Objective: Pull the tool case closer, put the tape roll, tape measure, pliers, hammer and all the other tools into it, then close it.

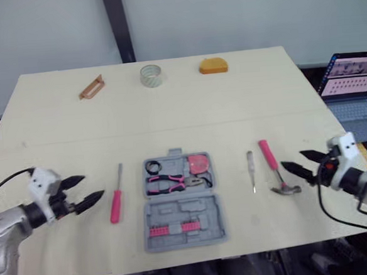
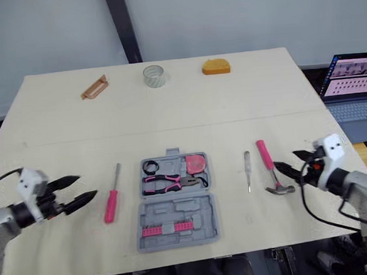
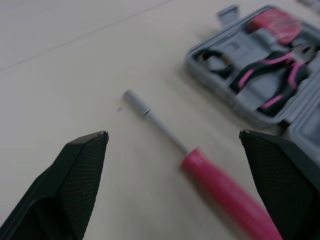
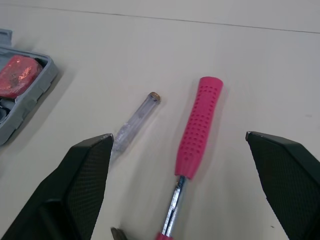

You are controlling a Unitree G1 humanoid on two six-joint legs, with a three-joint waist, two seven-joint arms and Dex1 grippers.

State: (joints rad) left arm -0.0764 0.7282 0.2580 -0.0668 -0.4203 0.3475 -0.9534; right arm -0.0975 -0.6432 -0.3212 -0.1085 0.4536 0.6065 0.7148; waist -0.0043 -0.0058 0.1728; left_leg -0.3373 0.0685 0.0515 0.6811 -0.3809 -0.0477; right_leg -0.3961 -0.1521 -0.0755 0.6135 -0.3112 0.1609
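The tool case lies open and flat at the near middle of the counter. Its far half holds the pliers, a reddish tape measure and a small black ring, and its near half holds a row of pink bits. The left pincer hovers near the counter's left edge with its two black fingers spread wide and nothing between them. The pink-handled screwdriver lies just to its right, between it and the case, apart from both. The right pincer is likewise spread wide and empty, pointing in from the right. The hammer lies just in front of its tips, pink handle running away toward the far side and head nearest the pincer, not touching it. A small clear-handled tester lies between the hammer and the case. Along the far edge, well apart from both pincers, are a brown handle-like piece, the tape roll and an orange object. An open laptop is off to the right.
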